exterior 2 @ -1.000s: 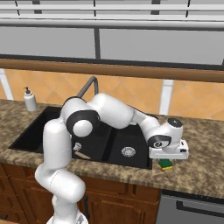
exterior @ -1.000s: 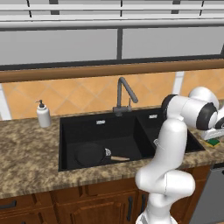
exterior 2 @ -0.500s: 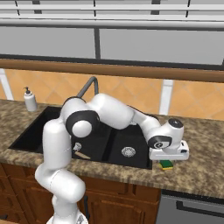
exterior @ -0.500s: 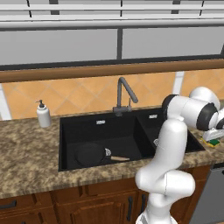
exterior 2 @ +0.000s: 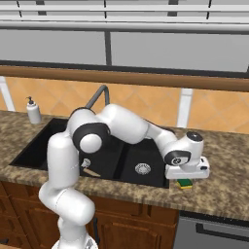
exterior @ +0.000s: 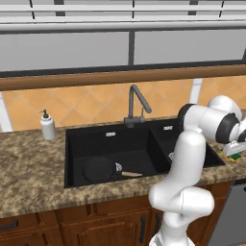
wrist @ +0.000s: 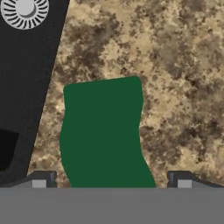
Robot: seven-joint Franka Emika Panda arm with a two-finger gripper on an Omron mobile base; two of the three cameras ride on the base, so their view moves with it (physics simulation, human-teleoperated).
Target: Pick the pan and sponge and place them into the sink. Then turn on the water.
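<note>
The sponge (wrist: 103, 131) lies green side up on the granite counter, just right of the black sink (wrist: 26, 70). My gripper (wrist: 111, 179) hangs straight over it, open, with one finger tip on each side and a gap to both. From the base, the gripper (exterior 2: 186, 178) sits low above the sponge (exterior 2: 185, 183) near the counter's front edge, and the sponge (exterior: 234, 154) peeks out under the hand. The black pan (exterior: 98, 169) rests in the sink's (exterior: 96, 141) left basin, its wooden handle pointing right. No stream runs from the faucet (exterior: 137, 103).
A white soap dispenser (exterior: 47, 126) stands on the counter left of the sink. The right basin's silver drain (exterior 2: 142, 168) lies beside my forearm. A tiled backsplash and a wooden ledge run behind the faucet (exterior 2: 97, 95).
The hand has sunk a little toward the sponge. Pan and sponge have not moved.
</note>
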